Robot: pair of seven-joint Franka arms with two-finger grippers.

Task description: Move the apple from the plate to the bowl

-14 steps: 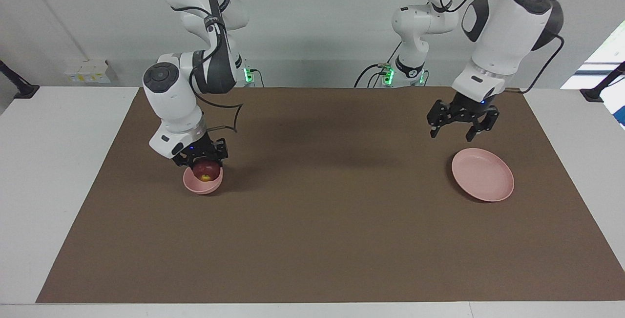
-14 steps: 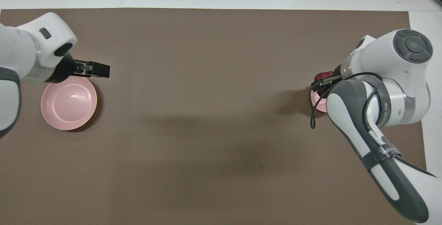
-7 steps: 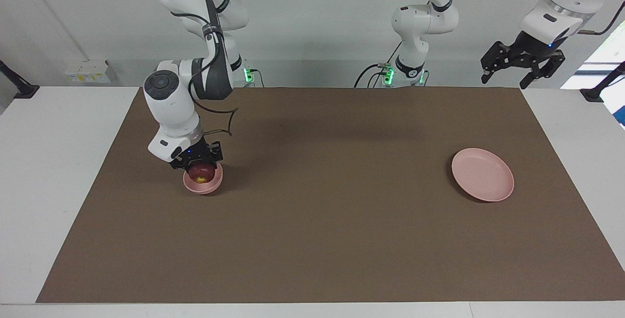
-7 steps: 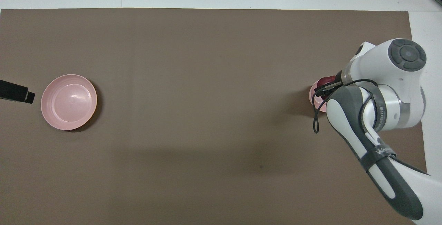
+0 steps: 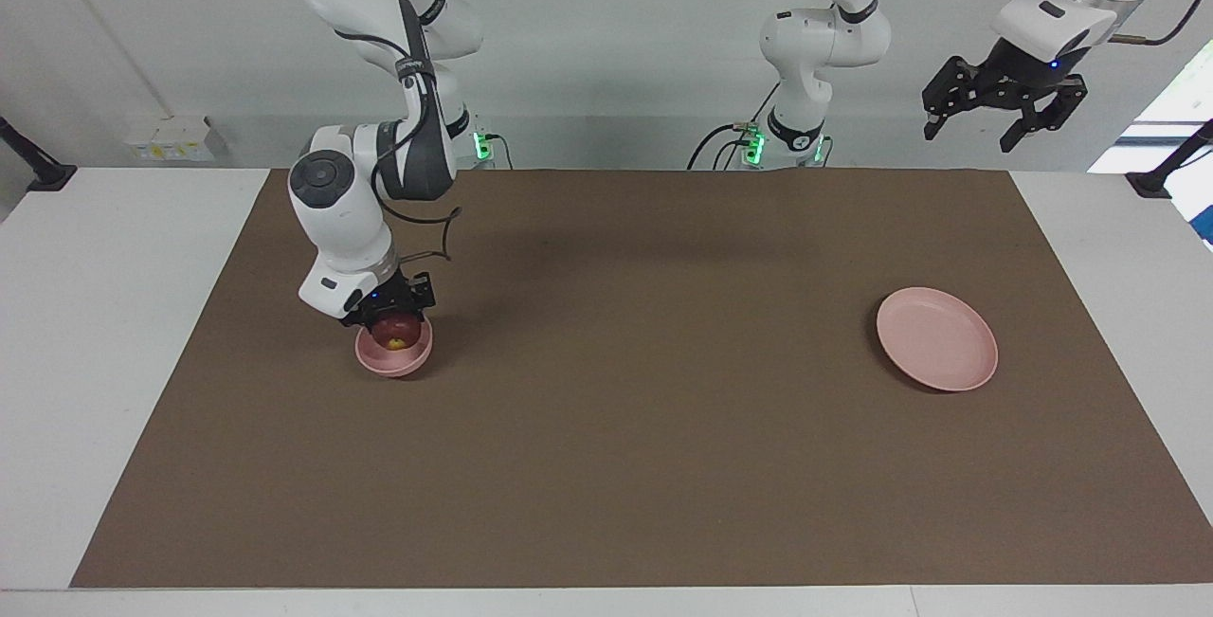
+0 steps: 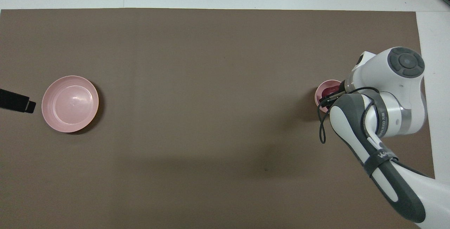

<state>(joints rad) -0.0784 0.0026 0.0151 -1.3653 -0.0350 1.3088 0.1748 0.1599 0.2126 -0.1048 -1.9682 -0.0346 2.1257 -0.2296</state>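
Note:
The dark red apple (image 5: 396,331) with its yellowish patch sits low in the small pink bowl (image 5: 391,360) toward the right arm's end of the table. My right gripper (image 5: 390,316) is down on the bowl and shut on the apple. In the overhead view the apple (image 6: 329,91) shows in the bowl (image 6: 320,93), partly under the right wrist. The flat pink plate (image 5: 936,338) lies bare toward the left arm's end and also shows in the overhead view (image 6: 70,103). My left gripper (image 5: 967,139) is open and empty, raised high above the table's edge, well apart from the plate.
A brown mat (image 5: 625,427) covers most of the white table (image 5: 104,333). One black finger (image 6: 17,101) of the left gripper shows beside the plate in the overhead view. Green lights glow at the arm bases.
The right gripper has lowered the apple from just above the bowl down into it. The left gripper has risen from over the plate to high above the table's edge.

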